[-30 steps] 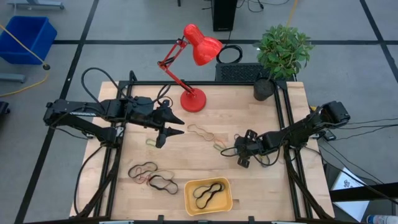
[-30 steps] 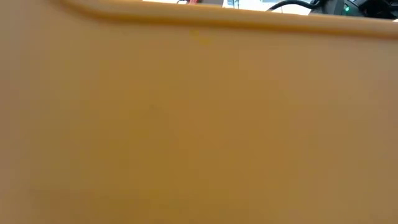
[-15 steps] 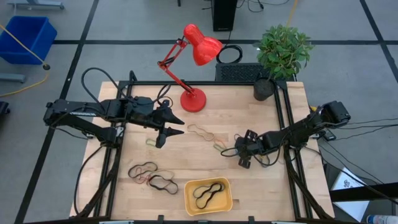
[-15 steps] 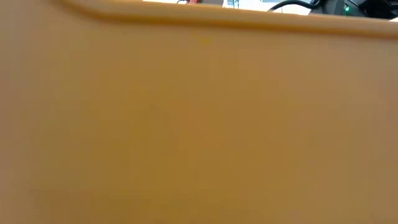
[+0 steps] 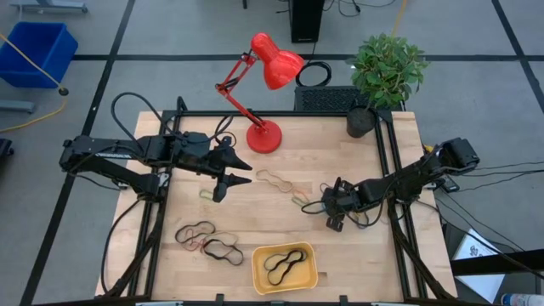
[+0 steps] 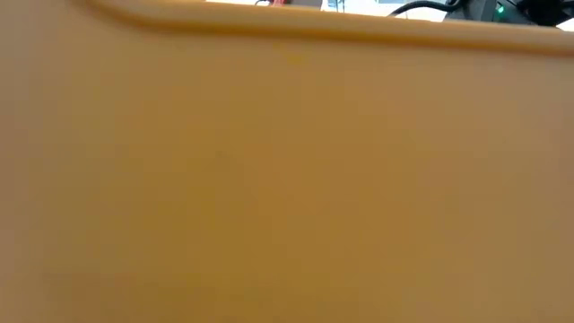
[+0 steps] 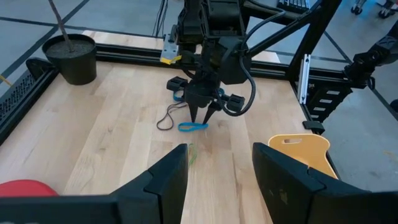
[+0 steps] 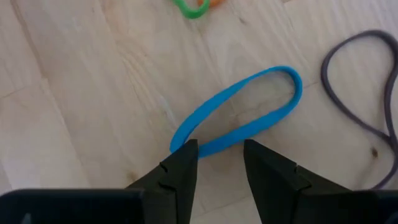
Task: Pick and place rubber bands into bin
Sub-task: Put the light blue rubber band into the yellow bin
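one bin (image 5: 285, 267), two bands inside (image 5: 285, 262)

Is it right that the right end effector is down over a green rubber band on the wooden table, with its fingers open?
Not quite: the band is blue, not green. The right wrist view shows the right end effector down over a blue rubber band on the wooden table, fingers open either side of it. A green band lies farther off.
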You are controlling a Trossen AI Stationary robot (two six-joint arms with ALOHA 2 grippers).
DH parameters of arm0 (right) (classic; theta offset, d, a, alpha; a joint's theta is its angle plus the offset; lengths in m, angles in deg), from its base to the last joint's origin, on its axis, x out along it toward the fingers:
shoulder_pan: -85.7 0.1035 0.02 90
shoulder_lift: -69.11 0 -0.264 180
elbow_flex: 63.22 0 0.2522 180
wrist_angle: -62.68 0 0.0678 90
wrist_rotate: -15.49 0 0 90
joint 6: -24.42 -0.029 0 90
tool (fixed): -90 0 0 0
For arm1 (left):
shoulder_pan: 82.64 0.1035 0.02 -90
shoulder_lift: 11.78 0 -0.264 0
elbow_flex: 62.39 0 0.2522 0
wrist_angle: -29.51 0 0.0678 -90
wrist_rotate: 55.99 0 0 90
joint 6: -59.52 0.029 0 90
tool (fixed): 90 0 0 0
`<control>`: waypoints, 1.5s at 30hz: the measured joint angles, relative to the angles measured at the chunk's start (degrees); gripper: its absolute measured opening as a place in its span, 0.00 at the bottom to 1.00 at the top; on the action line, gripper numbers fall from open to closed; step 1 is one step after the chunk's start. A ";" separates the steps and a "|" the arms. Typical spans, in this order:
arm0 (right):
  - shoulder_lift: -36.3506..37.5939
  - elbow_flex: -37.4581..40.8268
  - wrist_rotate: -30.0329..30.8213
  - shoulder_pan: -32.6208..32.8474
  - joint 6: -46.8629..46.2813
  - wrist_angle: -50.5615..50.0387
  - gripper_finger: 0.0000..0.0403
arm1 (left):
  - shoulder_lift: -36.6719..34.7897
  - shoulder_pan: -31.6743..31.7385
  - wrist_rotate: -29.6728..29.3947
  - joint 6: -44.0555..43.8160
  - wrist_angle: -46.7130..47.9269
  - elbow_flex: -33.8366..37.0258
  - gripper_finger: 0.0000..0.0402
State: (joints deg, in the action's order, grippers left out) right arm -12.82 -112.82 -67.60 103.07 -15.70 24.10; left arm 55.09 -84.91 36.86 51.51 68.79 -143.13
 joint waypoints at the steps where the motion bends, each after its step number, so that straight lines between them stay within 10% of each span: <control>1: 0.00 0.00 -0.03 0.00 -0.04 -0.05 0.32 | 0.00 0.01 0.00 0.00 0.02 0.00 0.46; 35: -5.07 0.15 -1.25 -0.04 -8.76 5.76 0.01 | 0.00 -0.01 -0.02 0.07 -0.04 0.00 0.46; 45: 3.48 0.64 -3.18 -0.24 -7.15 5.74 0.00 | 0.00 0.00 -0.29 0.07 -0.07 0.00 0.46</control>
State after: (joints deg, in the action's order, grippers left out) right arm -9.34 -112.18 -70.78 102.83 -22.85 29.84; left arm 55.09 -84.92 36.57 51.58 68.73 -143.13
